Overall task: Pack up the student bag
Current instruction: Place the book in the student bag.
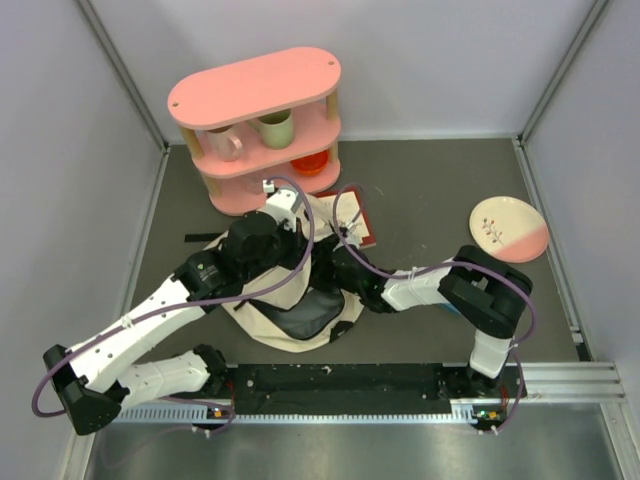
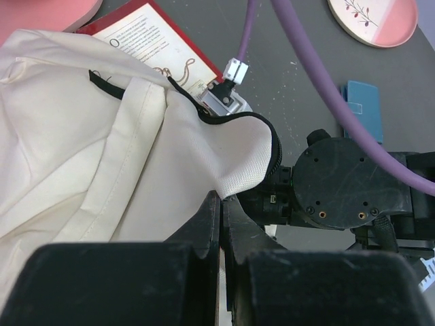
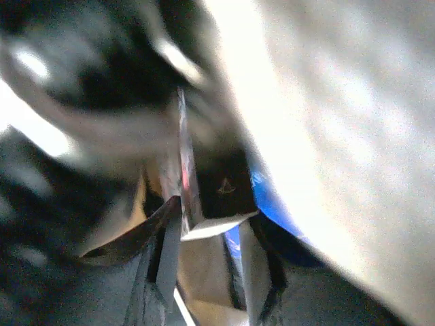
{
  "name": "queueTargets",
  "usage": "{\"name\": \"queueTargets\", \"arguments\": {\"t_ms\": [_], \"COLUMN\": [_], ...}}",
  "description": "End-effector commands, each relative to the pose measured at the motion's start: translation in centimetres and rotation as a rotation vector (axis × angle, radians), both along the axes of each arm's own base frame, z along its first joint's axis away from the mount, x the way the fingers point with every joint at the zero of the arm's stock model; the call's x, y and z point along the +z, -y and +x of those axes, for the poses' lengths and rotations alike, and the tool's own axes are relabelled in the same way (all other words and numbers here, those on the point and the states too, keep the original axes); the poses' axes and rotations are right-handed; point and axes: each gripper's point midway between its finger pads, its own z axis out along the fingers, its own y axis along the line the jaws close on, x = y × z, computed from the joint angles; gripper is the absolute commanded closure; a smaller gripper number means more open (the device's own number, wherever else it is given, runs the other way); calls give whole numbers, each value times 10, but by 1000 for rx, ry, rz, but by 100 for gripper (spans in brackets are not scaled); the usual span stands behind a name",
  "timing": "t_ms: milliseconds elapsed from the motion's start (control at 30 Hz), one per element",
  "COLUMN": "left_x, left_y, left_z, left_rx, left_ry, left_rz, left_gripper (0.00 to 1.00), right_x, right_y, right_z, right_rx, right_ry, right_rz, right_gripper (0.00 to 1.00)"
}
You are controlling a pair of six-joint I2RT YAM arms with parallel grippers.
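The cream student bag (image 1: 290, 312) lies between the two arms, its dark-lined opening facing up; it fills the left of the left wrist view (image 2: 81, 136). My left gripper (image 1: 310, 245) (image 2: 224, 198) is shut on the bag's opening edge, pinching the white mesh lining by the zipper. My right gripper (image 1: 338, 266) reaches in under the lifted edge. In the blurred right wrist view its fingers (image 3: 166, 251) stand apart with a dark box-shaped item (image 3: 221, 183) between their tips, cream fabric all round and a blue streak beside it.
A red-edged book (image 1: 358, 222) (image 2: 153, 44) lies partly under the bag's far side. A pink shelf (image 1: 255, 90) with cups stands at the back. A pink-and-cream plate (image 1: 508, 228) (image 2: 374, 20) lies far right. A blue box (image 2: 361, 102) lies beyond the right arm.
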Motion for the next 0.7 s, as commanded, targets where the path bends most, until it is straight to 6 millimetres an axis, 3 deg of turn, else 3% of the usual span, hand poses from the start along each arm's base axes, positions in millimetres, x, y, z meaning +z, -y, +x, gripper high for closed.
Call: {"name": "queueTargets", "arguments": {"t_ms": [0, 67, 100, 200, 367, 500, 667], "left_x": [39, 41, 43, 40, 36, 36, 32], "left_y": [6, 7, 7, 6, 7, 7, 10], "left_z": [4, 5, 5, 5, 7, 8, 9], "left_rx": [-12, -13, -13, -11, -9, -5, -20], "left_ry": [102, 103, 106, 105, 97, 96, 93], "left_rz": [-98, -93, -97, -91, -80, -81, -65], "left_gripper": [100, 100, 100, 100, 100, 100, 100], "right_x": [11, 6, 17, 25, 44, 52, 63], "right_y": [12, 22, 25, 40, 60, 96, 162], "right_z": [-8, -12, -13, -17, -26, -28, -34], "right_rx": [34, 39, 37, 35, 54, -6, -161], "right_ry": [77, 88, 115, 155, 219, 259, 288], "right_rz": [-20, -63, -51, -103, -143, -225, -299], "right_gripper": [47, 42, 36, 27, 26, 26, 25]}}
